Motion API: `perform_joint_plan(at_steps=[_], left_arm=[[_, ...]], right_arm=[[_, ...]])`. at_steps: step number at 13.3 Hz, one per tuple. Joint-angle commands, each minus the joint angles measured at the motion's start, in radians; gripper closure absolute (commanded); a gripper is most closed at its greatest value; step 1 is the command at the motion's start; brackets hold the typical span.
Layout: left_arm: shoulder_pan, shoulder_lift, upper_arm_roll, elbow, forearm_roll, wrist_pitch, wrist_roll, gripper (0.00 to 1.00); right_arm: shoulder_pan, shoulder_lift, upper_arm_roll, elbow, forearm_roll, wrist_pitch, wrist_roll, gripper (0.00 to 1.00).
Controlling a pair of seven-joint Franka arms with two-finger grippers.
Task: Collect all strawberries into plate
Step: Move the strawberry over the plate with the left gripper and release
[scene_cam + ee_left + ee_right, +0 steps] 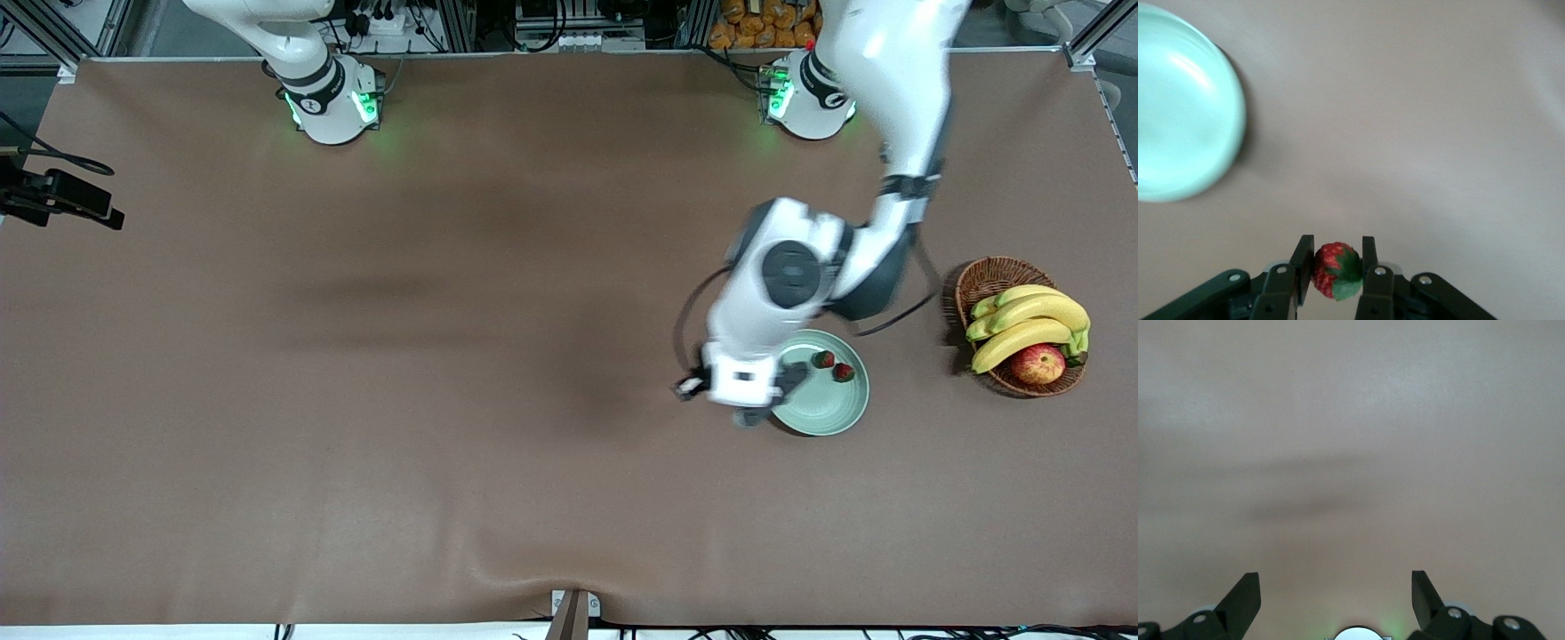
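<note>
Strawberry (1336, 270) pinched crosswise in left gripper (1337, 267), cap outward.

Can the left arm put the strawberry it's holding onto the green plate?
Probably yes. The left tool grips the strawberry right beside the plate, and nothing stands between them. Two strawberries already lie in it, with room left.

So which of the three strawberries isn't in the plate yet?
The strawberry pinched in the left end effector, over the bare table beside the plate. The other two strawberries already lie on the plate.
</note>
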Motion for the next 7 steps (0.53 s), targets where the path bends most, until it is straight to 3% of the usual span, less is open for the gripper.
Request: perform_joint_plan(at_steps=[1, 5, 6, 7], left_arm=[[0.095, -0.074, -0.019, -0.179, 0.011, 0.029, 0.183, 1.00], [0.207, -0.026, -0.018, -0.239, 0.028, 0.061, 0.408, 1.00], [0.218, -0.020, -0.018, -0.243, 0.042, 0.067, 0.426, 0.91], [0.232, -0.013, -0.018, -0.243, 0.048, 0.067, 0.428, 0.51]], right_arm=[[0.008, -0.034, 0.005, -0.028, 0.005, -0.004, 0.010, 0.00], [0.011, -0.034, 0.004, -0.028, -0.005, -0.002, 0.013, 0.00], [0.011, -0.034, 0.004, -0.027, -0.005, -0.001, 0.014, 0.00], [0.011, -0.034, 0.004, -0.027, -0.007, -0.001, 0.019, 0.00]])
